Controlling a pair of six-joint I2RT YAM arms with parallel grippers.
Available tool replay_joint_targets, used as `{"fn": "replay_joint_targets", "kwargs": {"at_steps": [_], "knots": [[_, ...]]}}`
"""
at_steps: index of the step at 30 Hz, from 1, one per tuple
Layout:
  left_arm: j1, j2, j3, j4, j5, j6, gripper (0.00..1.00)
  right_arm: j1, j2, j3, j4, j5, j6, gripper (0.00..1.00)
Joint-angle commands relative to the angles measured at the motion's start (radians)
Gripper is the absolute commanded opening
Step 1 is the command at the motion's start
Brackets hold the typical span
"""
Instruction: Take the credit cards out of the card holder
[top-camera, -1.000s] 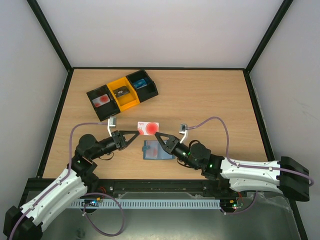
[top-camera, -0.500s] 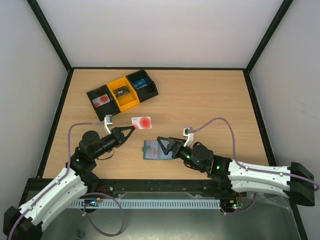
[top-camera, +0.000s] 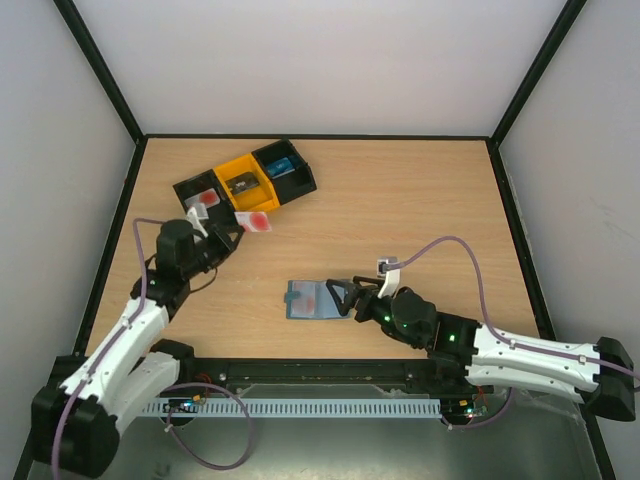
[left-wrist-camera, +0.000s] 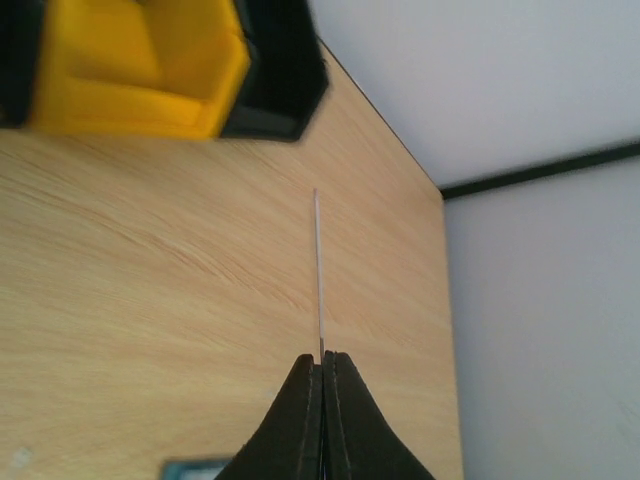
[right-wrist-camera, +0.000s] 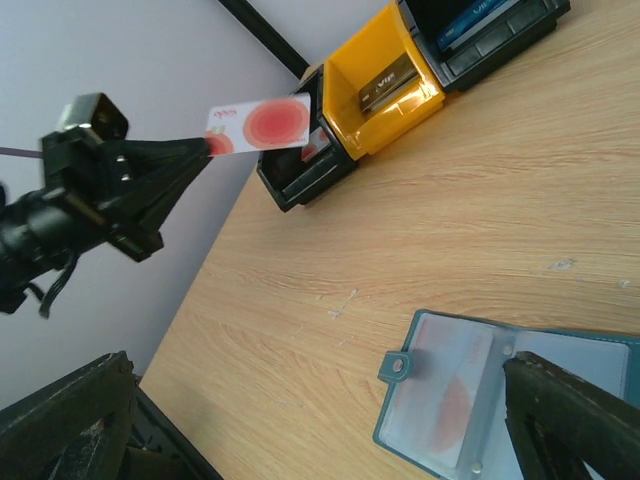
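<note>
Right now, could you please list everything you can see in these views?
table: one, light wood, beneath everything.
tray: one, black with orange middle compartment, far left.
tray card: one, red-marked, left compartment.
dark item: one, middle compartment.
blue item: one, right compartment.
held card: one, white with red disc, lifted by the tray.
card holder: one, blue-grey, open flat, near centre.
pocketed card: at least one, red-marked, holder's left pocket.
left end effector: shut on held card.
right end effector: open, at the holder's right half.
</note>
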Motion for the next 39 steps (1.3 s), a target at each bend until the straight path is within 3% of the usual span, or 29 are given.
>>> {"fn": "replay_joint_targets", "kwargs": {"at_steps": [1,8,18,24,30,39], "knots": [[0.174,0.107,0.080,-0.040,0.141,0.081,0.03,-0.004,-0.067,-0.006,-0.062,0.020,-0.006,0.98],[0.361,0.259,0.221,-0.091,0.189,0.153,0.03,-0.004,-0.131,-0.026,-0.096,0.020,-0.004,0.98],[0.511,0.392,0.382,-0.188,0.165,0.252,0.03,-0.004,-0.140,-0.030,-0.106,0.037,-0.013,0.98],[0.529,0.502,0.478,-0.243,0.076,0.309,0.03,-0.004,-0.159,-0.014,-0.148,0.056,-0.058,0.98],[0.530,0.647,0.586,-0.268,0.093,0.302,0.03,-0.004,-0.182,-0.012,-0.151,0.050,-0.068,0.98],[0.524,0.740,0.566,-0.228,0.076,0.291,0.03,-0.004,-0.147,-0.004,-0.116,0.066,-0.104,0.98]]}}
